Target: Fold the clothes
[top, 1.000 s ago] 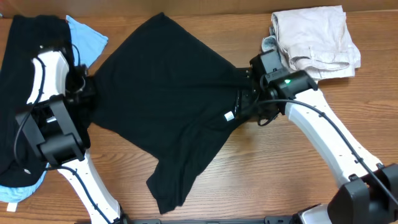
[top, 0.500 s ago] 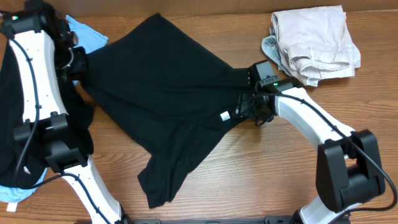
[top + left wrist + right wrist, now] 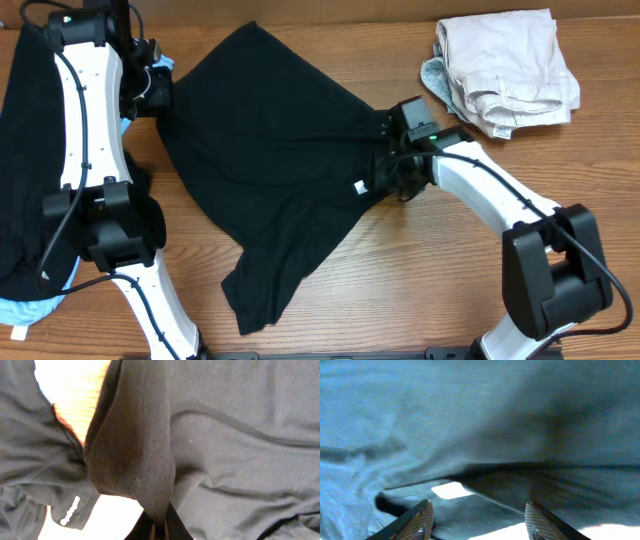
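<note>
- Far left of table (image 3: 450, 290): heap of dark clothes (image 3: 25, 150) along the edge. Light-blue garment (image 3: 22, 308) peeking out beneath it at the near corner.
- Next right, at the far-left corner of the spread shirt: left gripper (image 3: 160, 92) pressed together, pinching a bunched fold of the black T-shirt (image 3: 270, 150). In the wrist view, a thick ridge of black cloth narrows down into the closed tips.
- Centre: black T-shirt lying mostly flat, set diagonally across the wood, with one part trailing toward the near edge. Small white tag (image 3: 366, 187) on its right-hand side.
- Just right of the tag: right gripper (image 3: 392, 178) at the shirt's right edge. In the wrist view, fingers (image 3: 417, 521) spread apart over rumpled black cloth.
- Far right, top corner: beige garments (image 3: 510, 65) in a loosely folded pile, apart from the black T-shirt.
</note>
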Tool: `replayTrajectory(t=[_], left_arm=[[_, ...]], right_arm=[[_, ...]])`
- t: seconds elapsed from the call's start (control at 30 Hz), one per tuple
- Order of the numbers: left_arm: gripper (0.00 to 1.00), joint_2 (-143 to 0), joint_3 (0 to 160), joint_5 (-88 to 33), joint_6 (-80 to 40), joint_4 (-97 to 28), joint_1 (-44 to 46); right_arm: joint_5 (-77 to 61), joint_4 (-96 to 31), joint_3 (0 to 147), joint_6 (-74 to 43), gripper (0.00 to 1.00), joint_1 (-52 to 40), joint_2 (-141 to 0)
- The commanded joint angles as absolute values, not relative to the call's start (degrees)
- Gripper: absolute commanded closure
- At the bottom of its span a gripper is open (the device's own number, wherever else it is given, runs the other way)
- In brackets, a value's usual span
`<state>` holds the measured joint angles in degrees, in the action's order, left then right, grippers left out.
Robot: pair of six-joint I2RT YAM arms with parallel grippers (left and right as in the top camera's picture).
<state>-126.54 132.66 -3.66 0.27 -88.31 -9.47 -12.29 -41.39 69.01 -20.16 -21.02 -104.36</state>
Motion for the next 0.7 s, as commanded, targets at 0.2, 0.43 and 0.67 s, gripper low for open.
replayTrajectory(t=[0.2, 0.43, 0.67], left_arm=[[0.96, -125.89, 133.60, -4.10, -1.30, -86.70, -9.72], [0.96, -125.89, 133.60, -4.12, -1.74, -86.72, -9.72], [0.96, -125.89, 133.60, -4.08, -1.72, -86.70, -9.72]], right_arm=[[-12.51, -39.35, 70.59, -19.92, 0.37, -22.70, -110.30], [-11.79, -39.90, 70.59, -19.57, 0.39, -22.70, -110.41], [-10.28, -40.95, 70.72, -21.04, 0.83, -22.26, -110.37]])
